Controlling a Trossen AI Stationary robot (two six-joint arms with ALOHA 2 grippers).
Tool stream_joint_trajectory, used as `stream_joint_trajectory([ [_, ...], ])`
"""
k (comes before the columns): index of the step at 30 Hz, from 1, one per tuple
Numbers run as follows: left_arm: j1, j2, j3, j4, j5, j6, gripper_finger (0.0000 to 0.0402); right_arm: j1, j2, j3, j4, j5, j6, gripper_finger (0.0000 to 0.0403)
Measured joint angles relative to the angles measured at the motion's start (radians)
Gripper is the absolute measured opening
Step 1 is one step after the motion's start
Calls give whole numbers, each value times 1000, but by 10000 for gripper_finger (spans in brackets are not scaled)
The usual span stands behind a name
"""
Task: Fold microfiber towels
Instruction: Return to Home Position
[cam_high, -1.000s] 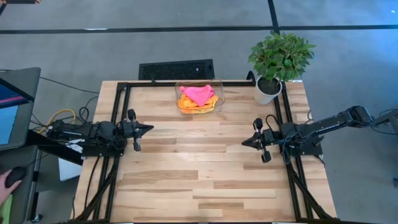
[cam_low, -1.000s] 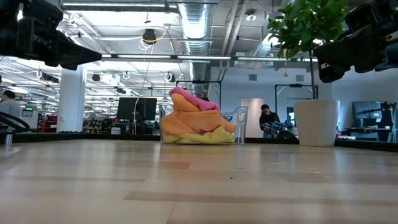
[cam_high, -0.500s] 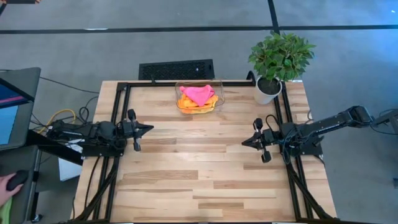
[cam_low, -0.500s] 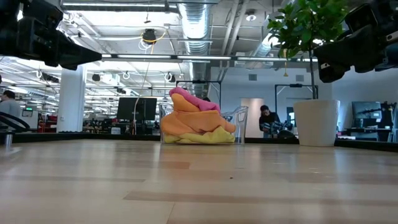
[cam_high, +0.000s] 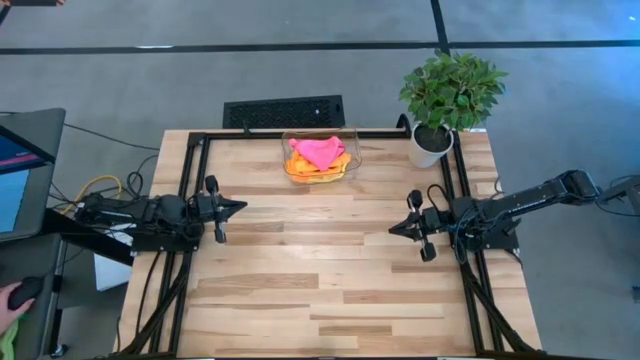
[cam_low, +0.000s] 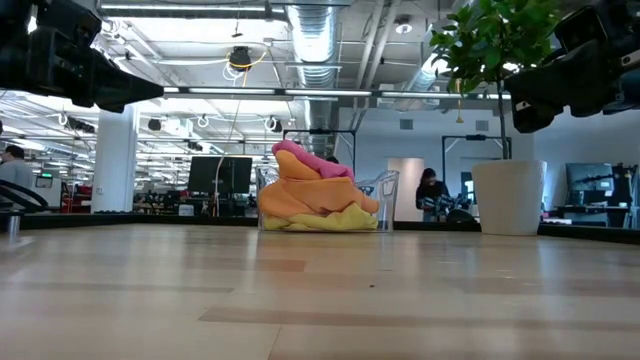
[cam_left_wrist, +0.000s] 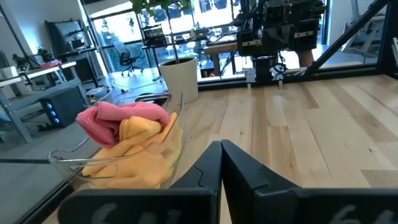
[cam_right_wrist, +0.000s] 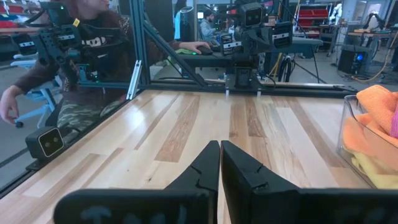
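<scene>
The towels lie heaped in a clear plastic bin (cam_high: 351, 150) at the table's far middle: a hot pink one (cam_high: 316, 150) on top, orange (cam_high: 310, 172) and yellow (cam_low: 340, 218) below. They also show in the left wrist view (cam_left_wrist: 124, 140) and the right wrist view (cam_right_wrist: 373, 118). My left gripper (cam_high: 243, 206) is shut and empty at the table's left side. My right gripper (cam_high: 392, 230) is shut and empty at the right side. Both point toward the table's middle, above the wood.
A potted plant (cam_high: 447, 100) stands at the far right corner, right of the bin. A black frame (cam_high: 190, 150) runs along the table's left, far and right edges. A person (cam_right_wrist: 81, 56) sits beyond the table's left side.
</scene>
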Motion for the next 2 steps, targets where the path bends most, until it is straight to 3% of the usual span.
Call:
stream_joint_trajectory([
  [2, 0, 0, 0, 0, 0, 0, 0, 0, 0, 0, 0, 0, 0, 37],
])
